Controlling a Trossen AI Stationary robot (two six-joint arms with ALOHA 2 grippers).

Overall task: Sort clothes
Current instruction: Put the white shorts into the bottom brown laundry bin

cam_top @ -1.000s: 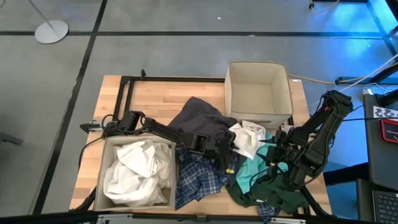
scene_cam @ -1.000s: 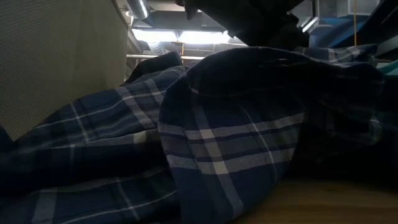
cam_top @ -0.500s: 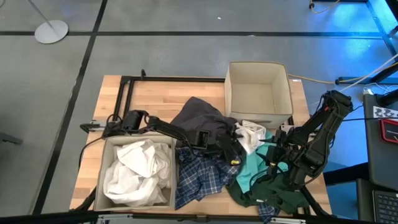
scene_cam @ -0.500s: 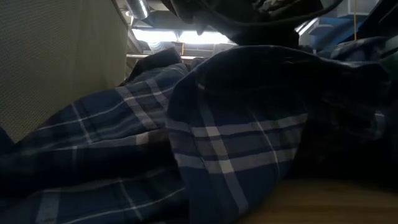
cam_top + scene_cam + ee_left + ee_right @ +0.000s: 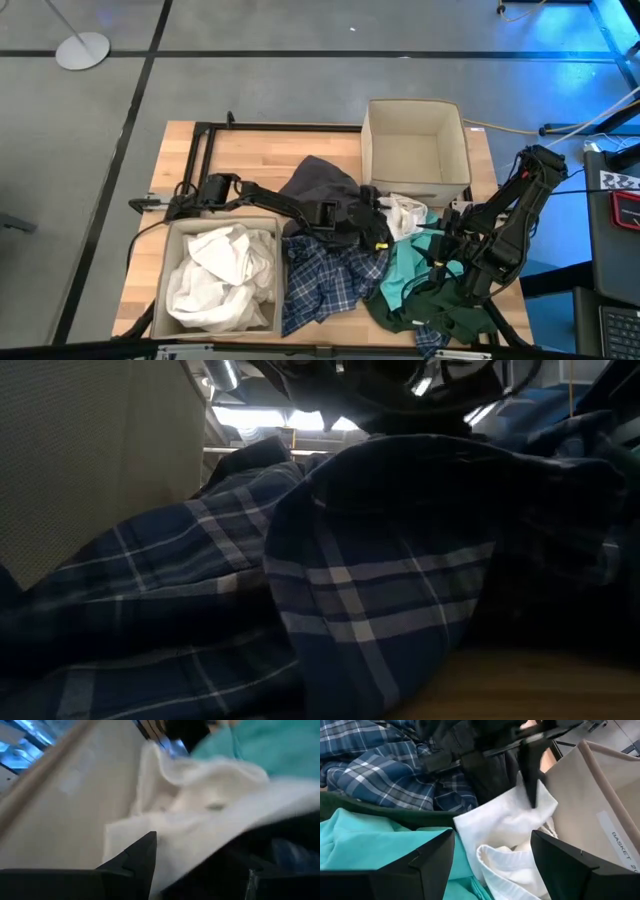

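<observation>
The left gripper [image 5: 378, 228] reaches over the middle of the table, its fingers [image 5: 135, 860] spread apart with the white garment [image 5: 200, 820] just ahead of and between them; whether they touch the cloth cannot be told. In the right wrist view one of its dark fingers [image 5: 530, 775] points down onto that white garment [image 5: 505, 827]. From above, the white garment [image 5: 404, 217] lies at the gripper's 3 o'clock, right beside it, and against the front wall of the empty beige bin [image 5: 415, 190], which stands at its 1 o'clock. The dark grey garment [image 5: 318, 185] spreads at the gripper's 10 o'clock, under the left arm. The blue-white plaid shirt [image 5: 325, 285] lies at 7 o'clock and fills the low view [image 5: 350, 590]. The teal garment [image 5: 403, 275] sits at 5 o'clock, resting on the dark green garment [image 5: 440, 315] that runs to the near table edge.

The right gripper [image 5: 447, 243] hangs at the table's right side, above the teal cloth, its fingers [image 5: 427, 857] spread wide with nothing between them.

A second beige bin [image 5: 165, 290] stands at the left gripper's 8 o'clock, near the front left corner of the wooden table [image 5: 250, 150], holding crumpled large white clothes [image 5: 220, 275].
</observation>
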